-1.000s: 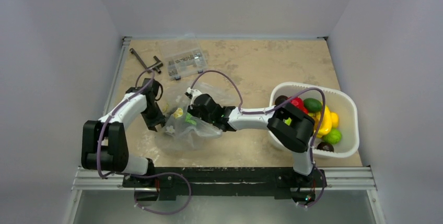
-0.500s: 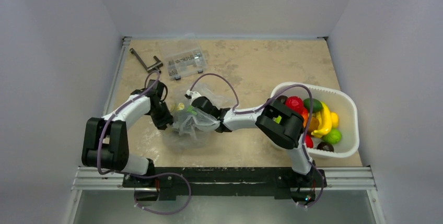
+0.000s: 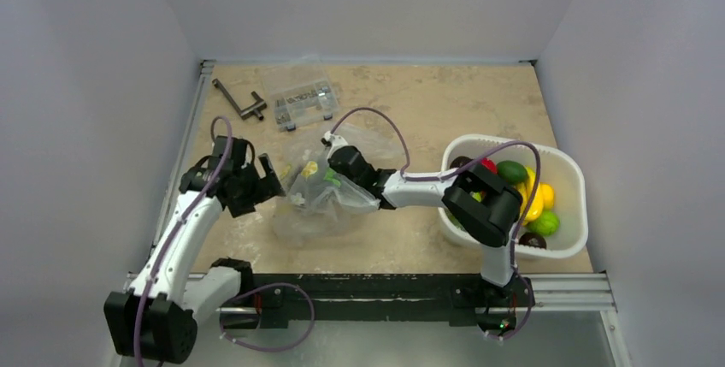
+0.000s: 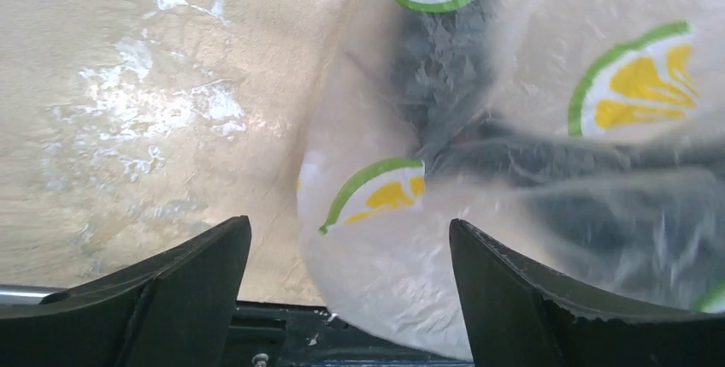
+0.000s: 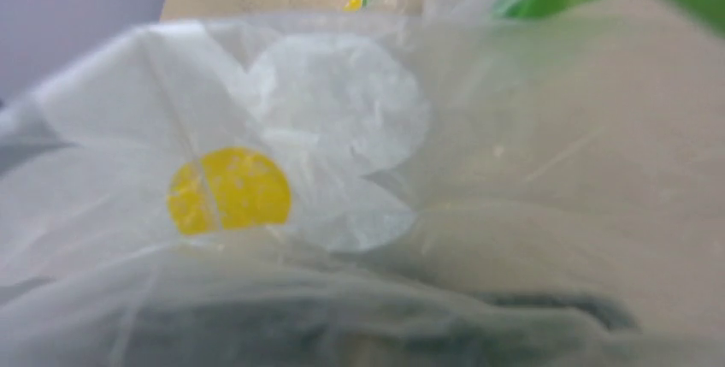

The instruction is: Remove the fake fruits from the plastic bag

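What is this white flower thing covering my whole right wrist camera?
Observer: The plastic bag; the right gripper, shut, is reaching into it from the right.
Operator: Where's my other hand?
Observer: The left gripper is wide open, just left of the bag.
Operator: Is any fruit out?
Observer: A white basket on the right holds several toy fruits.
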Controlling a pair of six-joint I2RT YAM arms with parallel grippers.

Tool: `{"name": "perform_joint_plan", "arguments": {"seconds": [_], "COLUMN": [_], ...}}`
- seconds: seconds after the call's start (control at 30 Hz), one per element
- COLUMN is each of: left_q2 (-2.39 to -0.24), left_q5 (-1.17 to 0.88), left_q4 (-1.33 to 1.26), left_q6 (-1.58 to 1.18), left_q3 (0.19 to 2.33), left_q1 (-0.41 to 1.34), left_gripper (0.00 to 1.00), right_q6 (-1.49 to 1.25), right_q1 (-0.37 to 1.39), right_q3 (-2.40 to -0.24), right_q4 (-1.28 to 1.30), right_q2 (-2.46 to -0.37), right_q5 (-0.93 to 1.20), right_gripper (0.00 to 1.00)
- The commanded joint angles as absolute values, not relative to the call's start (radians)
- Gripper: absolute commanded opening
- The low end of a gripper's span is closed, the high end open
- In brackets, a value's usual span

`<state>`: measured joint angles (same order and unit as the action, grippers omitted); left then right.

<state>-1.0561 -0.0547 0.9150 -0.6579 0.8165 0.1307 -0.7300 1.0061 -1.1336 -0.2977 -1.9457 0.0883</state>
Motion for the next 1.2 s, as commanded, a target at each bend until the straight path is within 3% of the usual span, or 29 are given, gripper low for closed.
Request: {"name": "perform_joint_plan", "arguments": {"seconds": [0.0, 0.17, 0.47, 0.53, 0.73, 0.87, 1.17], "left_q2": [-0.869, -0.716, -0.694, -0.740, -0.907, -0.980, -1.002], "left_q5": [-0.041, -0.272, -0.267, -0.230, 0.008, 0.097, 0.096], "left_q4": [1.025, 0.940, 0.734, 0.718, 0.771, 0.778, 0.759], "left_q6": [-0.648, -0.704, -0.806, -0.795, -0.767, -0.757, -0.687], "left_q3": [0.873, 0.759, 0.580, 0.578, 0.665, 0.692, 0.723], "left_q1": [0.123, 0.143, 0.297, 0.298, 0.295, 0.259, 0.140], "left_gripper": [0.88, 0.91, 0.97, 0.86, 0.25, 0.00, 0.00], "right_q6": [-0.735, -0.740, -0.732, -0.721, -0.700, -0.671, -0.666], "right_q1": [0.951, 0.936, 0.936, 0.936, 0.936, 0.934, 0.934], "right_q3": [-1.094, -1.053, -1.107, -1.121, -1.162, -1.222, -1.296], "right_q4": [-0.273, -0.246, -0.097, -0.071, 0.044, 0.152, 0.273], "right_q2": [-1.822, -1.727, -1.621, -1.604, -1.523, -1.460, -1.347], "right_q5": [0.074, 0.086, 0.081, 0.092, 0.090, 0.113, 0.188], "right_gripper": [0.00, 0.00, 0.00, 0.00, 0.00, 0.00, 0.00]}}
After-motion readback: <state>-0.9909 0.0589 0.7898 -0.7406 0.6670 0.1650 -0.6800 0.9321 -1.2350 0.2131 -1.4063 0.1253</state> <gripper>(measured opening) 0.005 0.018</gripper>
